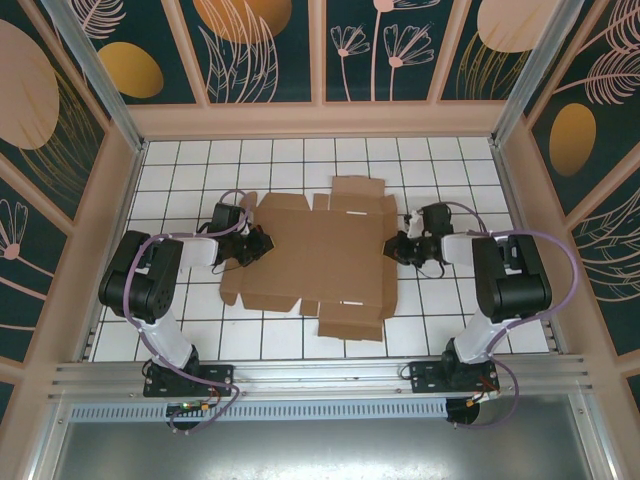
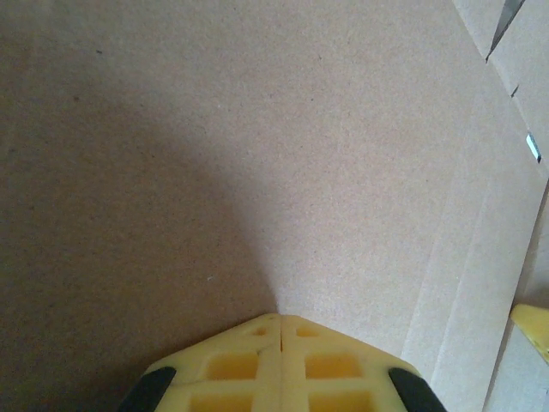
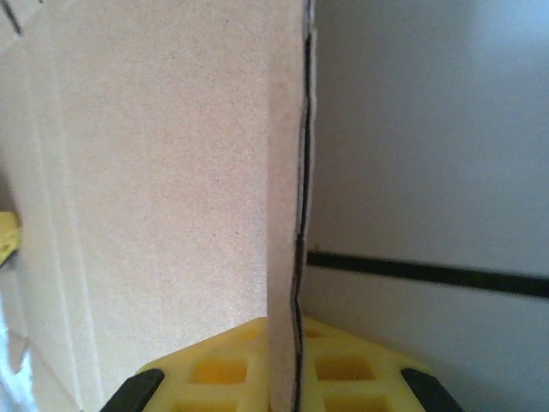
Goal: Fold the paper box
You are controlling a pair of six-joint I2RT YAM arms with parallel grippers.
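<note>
- White tiled counter, gridded with dark lines, sits inside teal walls painted with plants.
- We see the paper box as a flat die-cut sheet of brown cardboard, matte and grainy, with flaps and creases, lying mid-counter between both arms.
- Our left hand is clenched, its yellow tips meeting against the sheet.
- Our right hand pinches the sheet's right edge.
</note>
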